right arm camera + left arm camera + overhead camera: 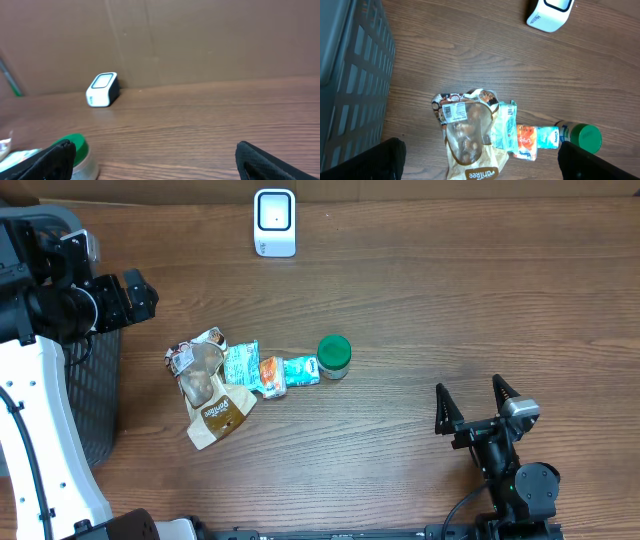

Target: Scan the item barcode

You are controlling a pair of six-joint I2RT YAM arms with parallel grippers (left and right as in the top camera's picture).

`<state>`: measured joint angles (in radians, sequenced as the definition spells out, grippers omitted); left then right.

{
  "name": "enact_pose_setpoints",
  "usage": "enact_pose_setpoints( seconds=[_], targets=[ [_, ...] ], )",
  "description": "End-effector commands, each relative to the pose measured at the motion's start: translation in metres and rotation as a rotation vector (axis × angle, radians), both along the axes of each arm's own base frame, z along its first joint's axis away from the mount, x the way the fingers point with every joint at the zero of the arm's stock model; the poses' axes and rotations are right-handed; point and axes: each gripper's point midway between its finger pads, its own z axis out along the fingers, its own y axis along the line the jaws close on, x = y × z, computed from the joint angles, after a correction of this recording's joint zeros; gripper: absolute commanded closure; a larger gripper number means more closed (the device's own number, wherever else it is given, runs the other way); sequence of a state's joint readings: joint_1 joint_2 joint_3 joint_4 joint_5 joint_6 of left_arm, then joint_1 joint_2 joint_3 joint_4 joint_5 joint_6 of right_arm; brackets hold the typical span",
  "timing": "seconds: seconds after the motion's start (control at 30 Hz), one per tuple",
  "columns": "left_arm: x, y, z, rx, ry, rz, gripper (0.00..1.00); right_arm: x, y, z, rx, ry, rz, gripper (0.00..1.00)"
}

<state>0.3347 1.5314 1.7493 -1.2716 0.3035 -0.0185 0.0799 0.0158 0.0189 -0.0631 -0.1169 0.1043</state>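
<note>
A table of matt, grained brown wood is shown. The scanner is cased in smooth, glossy white plastic. Shiny, crinkled film packets and a matt brown paper pouch are seen. A jar is capped in green plastic.

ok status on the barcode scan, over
Left end effector and right end effector open, empty. Packets and jar grouped at centre, none lifted. Scanner at far edge, nothing in the way.

Evenly lit from above, moderately bright. Soft, short shadows beside the jar. Slight glare on the clear bag. Blurred at the lower corners of both wrist views; sharp overhead.
</note>
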Motion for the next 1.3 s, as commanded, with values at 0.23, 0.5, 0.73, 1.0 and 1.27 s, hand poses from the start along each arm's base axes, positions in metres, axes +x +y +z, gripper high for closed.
enact_pose_setpoints(
  seconds=[0.23,0.5,0.73,1.0,1.27],
  targets=[
    [0.001,-0.001,0.005,0.011,-0.017,-0.015,0.01,0.007,0.010,0.075,-0.004,0.058,0.055,0.00],
    [0.001,0.000,0.005,0.013,-0.016,-0.015,0.00,0.039,0.013,0.123,-0.015,0.305,0.062,0.00],
    [0.001,0.000,0.005,0.013,-0.016,-0.015,0.01,0.066,0.029,0.154,-0.004,0.554,0.138,0.00],
    [0.001,0.000,0.005,0.013,-0.016,-0.015,0.00,0.104,0.055,0.148,0.032,0.798,0.258,0.00],
    [0.001,0.000,0.005,0.013,-0.016,-0.015,0.01,0.123,0.099,0.099,-0.035,0.942,0.341,0.00]
  ],
)
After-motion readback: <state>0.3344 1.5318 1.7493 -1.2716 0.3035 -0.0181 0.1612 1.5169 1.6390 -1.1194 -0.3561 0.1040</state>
